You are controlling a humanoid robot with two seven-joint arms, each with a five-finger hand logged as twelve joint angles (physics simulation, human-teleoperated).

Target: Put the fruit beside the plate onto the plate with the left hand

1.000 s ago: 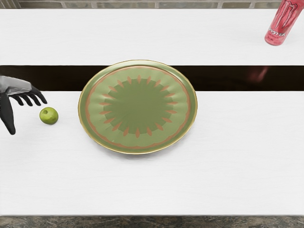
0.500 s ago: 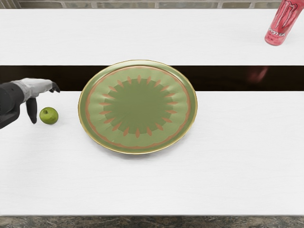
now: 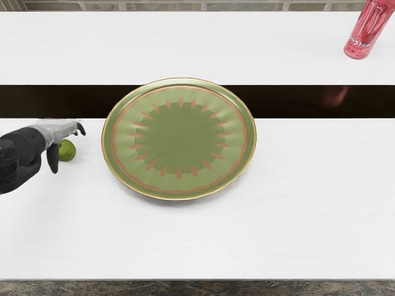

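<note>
A small green fruit (image 3: 68, 150) lies on the white table just left of the plate, partly hidden behind my left hand (image 3: 58, 140). The hand comes in from the left edge and sits over the fruit, its dark thumb hanging down in front of it and its fingers reaching past the top; it is open, with nothing gripped. The round green plate (image 3: 123, 117) with an orange pattern and a gold rim rests in the middle of the table, empty. My right arm does not show.
A red drink can (image 3: 367, 29) stands at the back right on the far table surface. A dark gap (image 3: 308, 100) runs across between the two white surfaces, behind the plate.
My left hand has moved right and slightly down, from beside the fruit to over it, and now covers the fruit's left side. The fruit and plate have not moved.
</note>
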